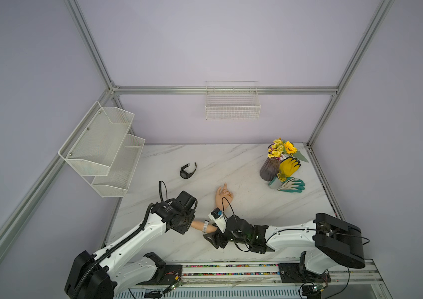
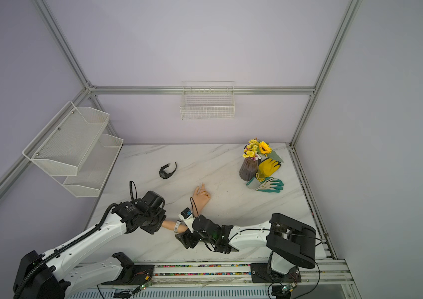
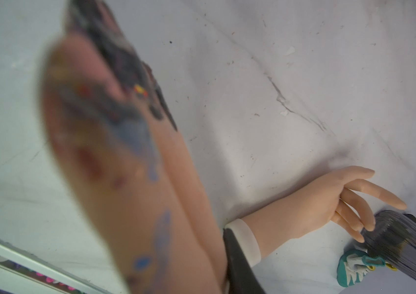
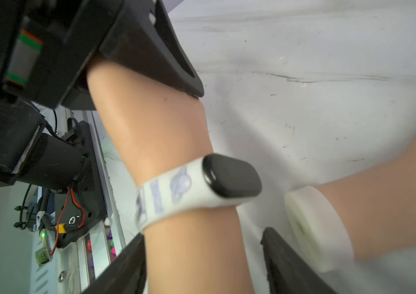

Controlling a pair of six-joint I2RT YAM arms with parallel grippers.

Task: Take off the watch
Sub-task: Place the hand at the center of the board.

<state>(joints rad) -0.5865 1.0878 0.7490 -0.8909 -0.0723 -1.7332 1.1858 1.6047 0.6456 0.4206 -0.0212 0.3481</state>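
Nearest, above the near part of the white marble-patterned tabletop (image 4: 303,101), a smooth skin-toned plastic mannequin forearm (image 4: 150,122) is held in the air with its long axis running left to right. The left gripper (image 1: 188,224) is clamped tight on the arm's left, hand end, holding it up.

The watch (image 4: 201,188) is a white printed rubbery band carrying a glossy black capsule-shaped face. It wraps snugly across the forearm, between the two grippers. The right gripper (image 4: 201,234) reaches in from the right with its matt black jaws spread wide, one on each side of the forearm, holding nothing. The watch sits just left of its fingertips, so this arm is the nearer one.

My reading is that the band must slide rightwards along the forearm, toward the arm's own right end, or be peeled open. The soft band will likely drag on the smooth skin.

A little farther off, another mannequin hand (image 1: 223,194) points away. At the far left lies a black plastic wristwatch (image 1: 188,170), unworn. At the far right stand a ribbed dark glass vase (image 1: 270,169) of yellow flowers and knit gloves (image 1: 290,184).
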